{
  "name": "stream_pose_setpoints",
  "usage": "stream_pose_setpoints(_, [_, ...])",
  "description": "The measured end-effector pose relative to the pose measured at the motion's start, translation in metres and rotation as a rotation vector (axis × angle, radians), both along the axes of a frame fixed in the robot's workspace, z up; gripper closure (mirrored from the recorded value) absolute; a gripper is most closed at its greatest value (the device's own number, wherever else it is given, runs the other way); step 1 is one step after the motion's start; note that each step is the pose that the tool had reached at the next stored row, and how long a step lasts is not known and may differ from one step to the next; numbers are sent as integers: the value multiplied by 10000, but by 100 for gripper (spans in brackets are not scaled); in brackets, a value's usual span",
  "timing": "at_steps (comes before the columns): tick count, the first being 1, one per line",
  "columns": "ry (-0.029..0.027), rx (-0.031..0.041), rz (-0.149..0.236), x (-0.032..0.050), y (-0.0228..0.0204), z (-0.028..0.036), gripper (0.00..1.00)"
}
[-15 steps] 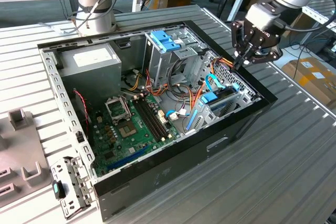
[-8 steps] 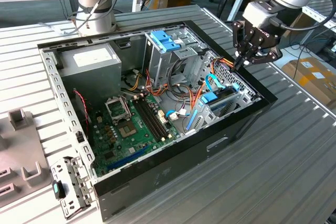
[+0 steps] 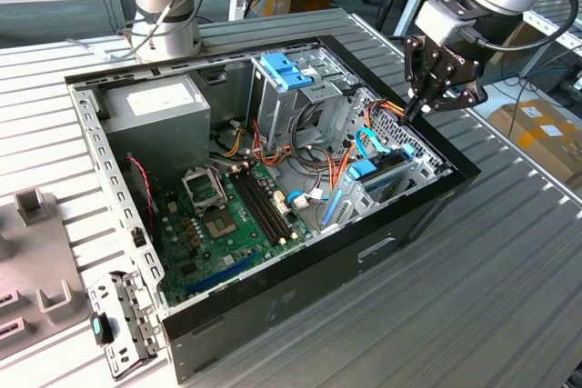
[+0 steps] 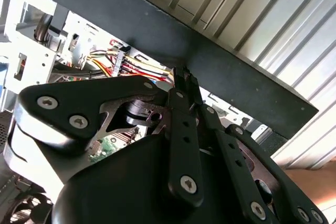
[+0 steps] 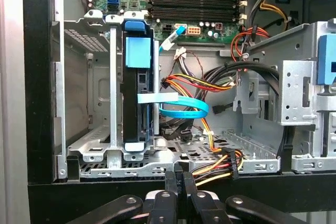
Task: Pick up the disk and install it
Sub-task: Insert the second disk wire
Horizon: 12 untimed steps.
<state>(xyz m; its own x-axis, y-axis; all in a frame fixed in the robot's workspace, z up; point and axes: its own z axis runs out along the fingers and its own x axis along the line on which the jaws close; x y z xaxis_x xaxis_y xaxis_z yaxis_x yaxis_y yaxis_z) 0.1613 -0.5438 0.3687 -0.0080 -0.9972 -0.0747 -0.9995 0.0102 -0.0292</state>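
Ribbed grey worktop (image 3: 509,270) w/ an open PC case (image 3: 300,302) on it, lab clutter behind; the gripper (image 3: 411,115) hangs over the case's far rim by the drive cage, fingers (image 5: 177,182) closed on the black plug of the orange/yellow wires. The disk (image 5: 137,85) already sits on edge in its bay (image 5: 113,150) near that rim, blue cable (image 5: 184,109) running off it. Risk imo: the tips are right by the orange/yellow wires (image 5: 215,174), so any dip could snag or unplug sth.

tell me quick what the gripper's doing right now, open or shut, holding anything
Black gripper: shut, fingers closed on the black plug of the orange/yellow wires, poised over the black computer case's rim. The flat silver-grey disk with blue plastic rails sits in its bay.
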Motion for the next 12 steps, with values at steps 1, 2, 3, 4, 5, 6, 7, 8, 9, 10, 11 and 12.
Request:
stream_pose_setpoints(1, [-1,-4,-5,0,1,0,84])
stream_pose_setpoints(2, [-11,-4,-15,-10,1,0,84])
stream_pose_setpoints(3, [-20,-5,-30,-18,2,1,84])
stream_pose_setpoints(4, [-33,-3,-73,-25,1,-1,84])
stream_pose_setpoints(5, [-43,-3,-111,-29,1,-1,84])
stream_pose_setpoints(6, [-59,-5,-195,-32,2,0,84])
stream_pose_setpoints(7, [-78,-4,-316,-34,2,0,84])
stream_pose_setpoints(8, [-86,-6,-415,-34,2,0,84])
stream_pose_setpoints(9, [-91,-6,-534,-34,2,0,84])
stream_pose_setpoints(10, [-97,-8,-695,-34,2,0,84])
stream_pose_setpoints(11, [-100,-8,-823,-39,2,0,84])
stream_pose_setpoints(12, [-101,-9,-828,-39,2,0,84])
